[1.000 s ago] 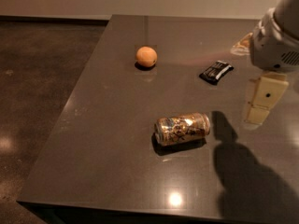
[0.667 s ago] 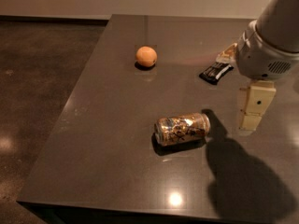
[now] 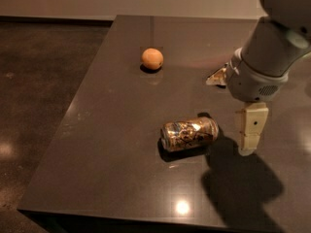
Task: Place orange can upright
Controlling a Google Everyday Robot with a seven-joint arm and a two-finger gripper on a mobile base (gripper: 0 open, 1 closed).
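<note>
The orange can lies on its side on the dark table, near the middle front, with its silver top end facing left. It is shiny gold-orange with dark printed graphics. My gripper hangs from the large grey-white arm at the right. It is just to the right of the can's base end, a short gap away, and low over the table. It holds nothing that I can see.
A round matte orange fruit sits farther back on the table. My gripper's other finger shows behind the arm; the black packet is hidden by the arm. The table's left and front edges drop to a dark floor.
The arm has moved left and lower, bringing the gripper close to the can's right end. It now covers the black packet. The can and the fruit have not moved.
</note>
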